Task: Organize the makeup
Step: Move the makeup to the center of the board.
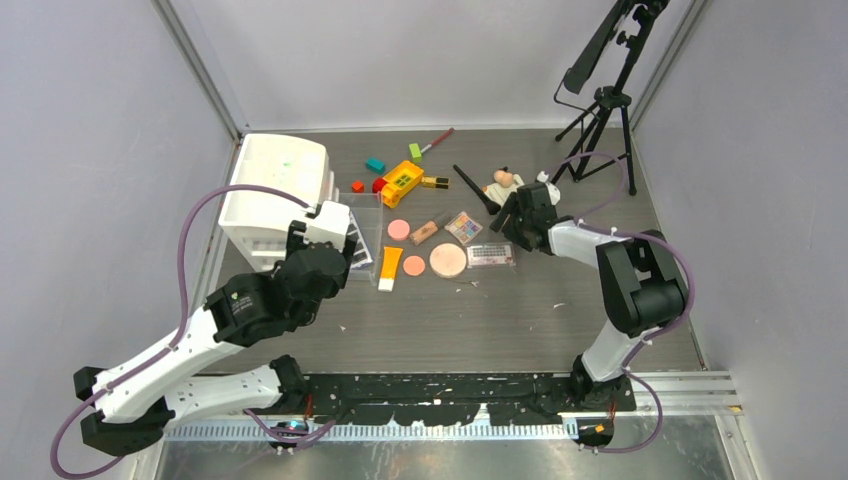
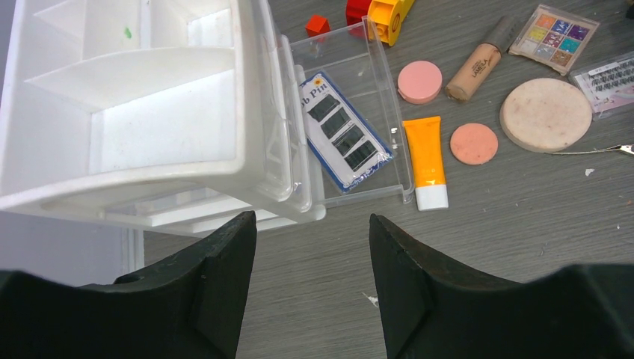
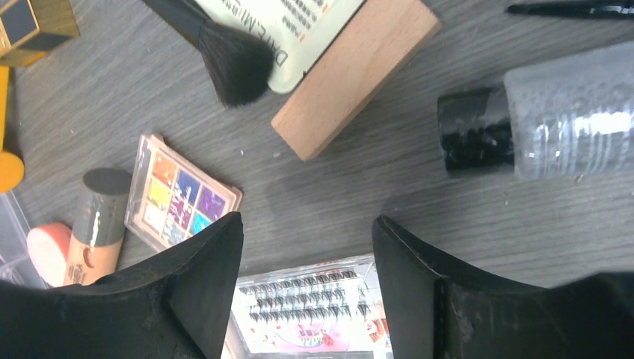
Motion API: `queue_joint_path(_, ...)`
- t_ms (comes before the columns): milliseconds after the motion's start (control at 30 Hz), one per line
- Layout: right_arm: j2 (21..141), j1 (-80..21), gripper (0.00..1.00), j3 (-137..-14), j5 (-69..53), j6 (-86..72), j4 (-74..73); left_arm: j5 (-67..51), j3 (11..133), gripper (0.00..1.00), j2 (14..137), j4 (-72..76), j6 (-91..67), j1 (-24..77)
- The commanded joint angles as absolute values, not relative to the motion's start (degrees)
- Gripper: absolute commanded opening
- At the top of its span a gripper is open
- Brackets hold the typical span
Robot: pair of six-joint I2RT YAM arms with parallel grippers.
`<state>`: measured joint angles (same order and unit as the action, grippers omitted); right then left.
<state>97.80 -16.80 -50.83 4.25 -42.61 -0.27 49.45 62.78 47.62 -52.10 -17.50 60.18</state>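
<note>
Grey table (image 1: 500, 310), white organizer (image 1: 270, 190), yellow toy brick (image 1: 402, 181) among makeup (image 1: 448, 260); left pincer (image 2: 310, 218), right pincer (image 3: 306, 218) wide, empty

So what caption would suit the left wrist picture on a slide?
Open left gripper hovers before the white organizer, its clear drawer holding a pin card.

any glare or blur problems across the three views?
Top external: even light, no blur, but the white organizer is nearly blown out. Left wrist: sharp, with bright streaks along the clear drawer walls and the organizer top overexposed. Right wrist: sharp, a highlight on the clear bottle, the right gripper dark and featureless.
</note>
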Motion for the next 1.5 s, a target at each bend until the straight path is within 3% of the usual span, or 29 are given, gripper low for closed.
queue_joint_path(0, 95.7, -17.1, 0.69, -47.2, -0.3, -40.8, -6.0, 50.3, 63.0, 0.59, 47.4, -50.6, -17.0, 60.0)
queue_joint_path(133, 93.1, -17.5, 0.68, -44.5, -3.7, -40.7, -5.3, 50.2, 63.0, 0.59, 47.4, -50.6, -17.0, 60.0)
queue_joint_path(500, 95.4, -17.6, 0.68, -53.3, 11.7, -37.9, -11.9, 50.0, 63.0, 0.59, 47.3, -50.5, -16.9, 60.0)
queue_joint_path(833, 101.1, -17.7, 0.68, -55.0, -5.1, -36.4, -7.8, 50.4, 62.9, 0.59, 47.2, -50.7, -17.0, 60.0)
queue_joint_path(1467, 83.9, -25.1, 0.69, -38.1, -9.2, -39.6, -12.4, 50.4, 63.0, 0.59, 47.9, -50.7, -16.9, 59.9)
